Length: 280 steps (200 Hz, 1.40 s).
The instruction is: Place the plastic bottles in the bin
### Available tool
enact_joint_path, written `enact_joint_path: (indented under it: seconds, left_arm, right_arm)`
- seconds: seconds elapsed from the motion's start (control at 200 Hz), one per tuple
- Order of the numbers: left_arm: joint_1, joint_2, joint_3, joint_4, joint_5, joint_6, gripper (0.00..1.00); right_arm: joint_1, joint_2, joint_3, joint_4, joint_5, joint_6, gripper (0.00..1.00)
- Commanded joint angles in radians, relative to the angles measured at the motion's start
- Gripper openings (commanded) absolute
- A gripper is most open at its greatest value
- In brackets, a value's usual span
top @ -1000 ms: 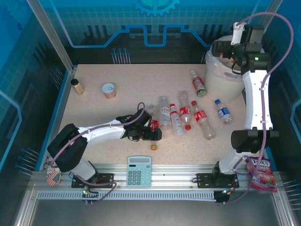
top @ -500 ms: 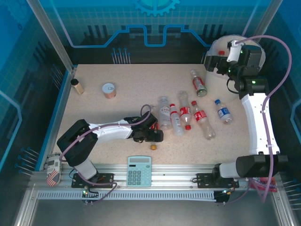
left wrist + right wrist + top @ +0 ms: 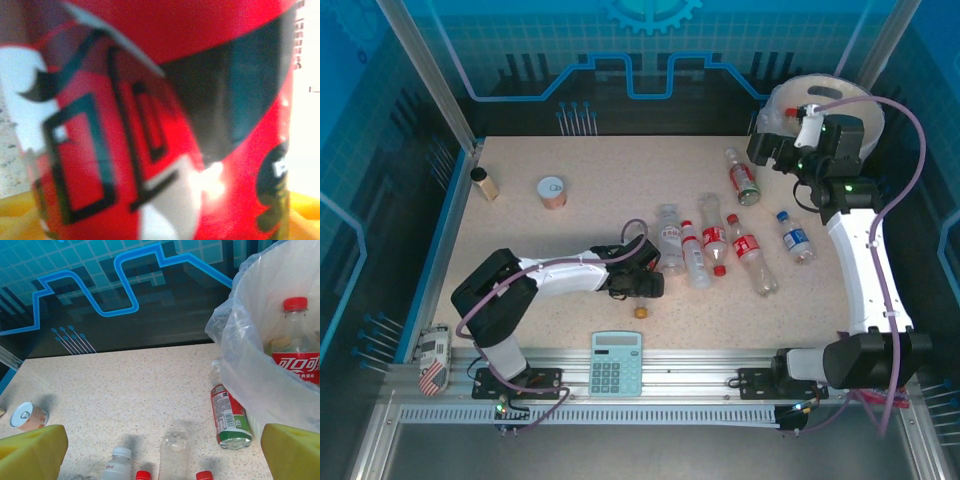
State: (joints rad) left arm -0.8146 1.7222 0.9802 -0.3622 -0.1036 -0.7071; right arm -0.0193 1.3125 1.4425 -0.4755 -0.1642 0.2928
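Between jaws of left gripper — red-label bottle.

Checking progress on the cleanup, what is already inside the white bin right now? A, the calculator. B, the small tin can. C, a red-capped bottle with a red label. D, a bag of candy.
C: the right wrist view shows a red-capped bottle with a red label sitting upright inside the bag-lined bin.

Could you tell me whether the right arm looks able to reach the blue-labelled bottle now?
Probably yes: the blue-labelled bottle lies alone on bare table beside that arm, and the right gripper hangs open near the bin.
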Motion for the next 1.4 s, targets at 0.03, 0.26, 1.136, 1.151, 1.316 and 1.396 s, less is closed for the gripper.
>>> enact_joint_path:
  seconds: [0.03, 0.26, 1.136, 1.151, 1.316, 1.396]
  left_arm:
    - [-0.008, -0.008, 0.023, -0.036, -0.046, 0.004, 0.73]
    - [-0.006, -0.038, 0.030, -0.023, -0.054, 0.039, 0.70]
    - [0.292, -0.335, -0.087, 0.375, 0.504, 0.203, 0.01]
    - [0.294, -0.335, -0.091, 0.385, 0.516, 0.199, 0.00]
    - [0.294, -0.328, -0.130, 0.527, 0.611, 0.140, 0.00]
    - [0.294, -0.326, -0.149, 0.587, 0.631, 0.112, 0.00]
  right_arm:
    - [0.016, -0.024, -0.021, 0.048, -0.024, 0.035, 1.00]
    - [0.029, -0.034, -0.072, 0.055, -0.048, 0.057, 1.00]
    - [0.261, 0.108, -0.173, 0.123, -0.528, 0.040, 0.89]
    - [0.266, 0.114, -0.177, 0.141, -0.534, 0.051, 0.89]
    - [0.315, 0.204, -0.196, 0.300, -0.572, 0.171, 0.84]
    - [0.337, 0.242, -0.187, 0.333, -0.568, 0.191, 0.85]
